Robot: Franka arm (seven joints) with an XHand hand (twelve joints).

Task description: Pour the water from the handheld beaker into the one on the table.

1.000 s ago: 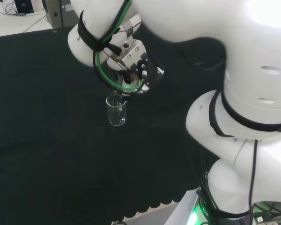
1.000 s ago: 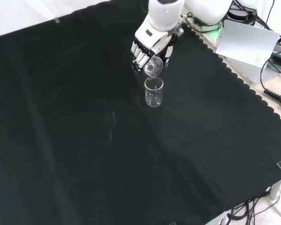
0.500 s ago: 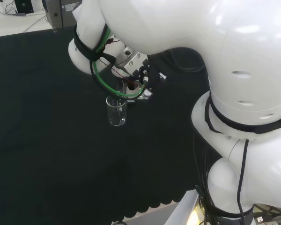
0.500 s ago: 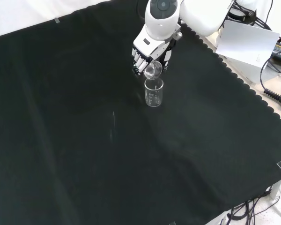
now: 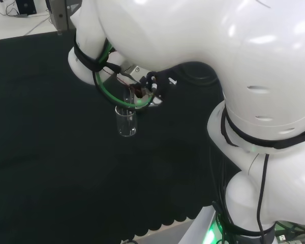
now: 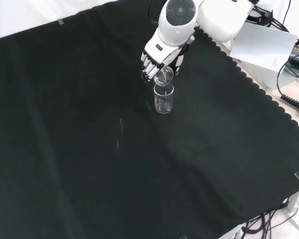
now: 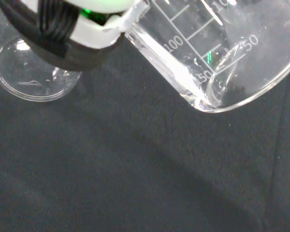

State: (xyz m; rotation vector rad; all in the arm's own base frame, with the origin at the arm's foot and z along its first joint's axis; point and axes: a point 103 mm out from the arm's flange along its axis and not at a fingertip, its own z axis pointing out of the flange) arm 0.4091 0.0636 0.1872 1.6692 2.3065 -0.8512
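since a second ago the arm's big white links have swung further across the head view, and the held beaker point(image 6: 163, 76) tips more steeply. seen from the front, the hand point(image 6: 157, 59) has its fingers curled around this small clear beaker, its mouth directly over the rim of the second beaker point(image 6: 164, 97). that second beaker stands upright on the black cloth of the counter point(image 6: 89, 149). up close from the wrist, the held beaker's printed scale and rounded base show.
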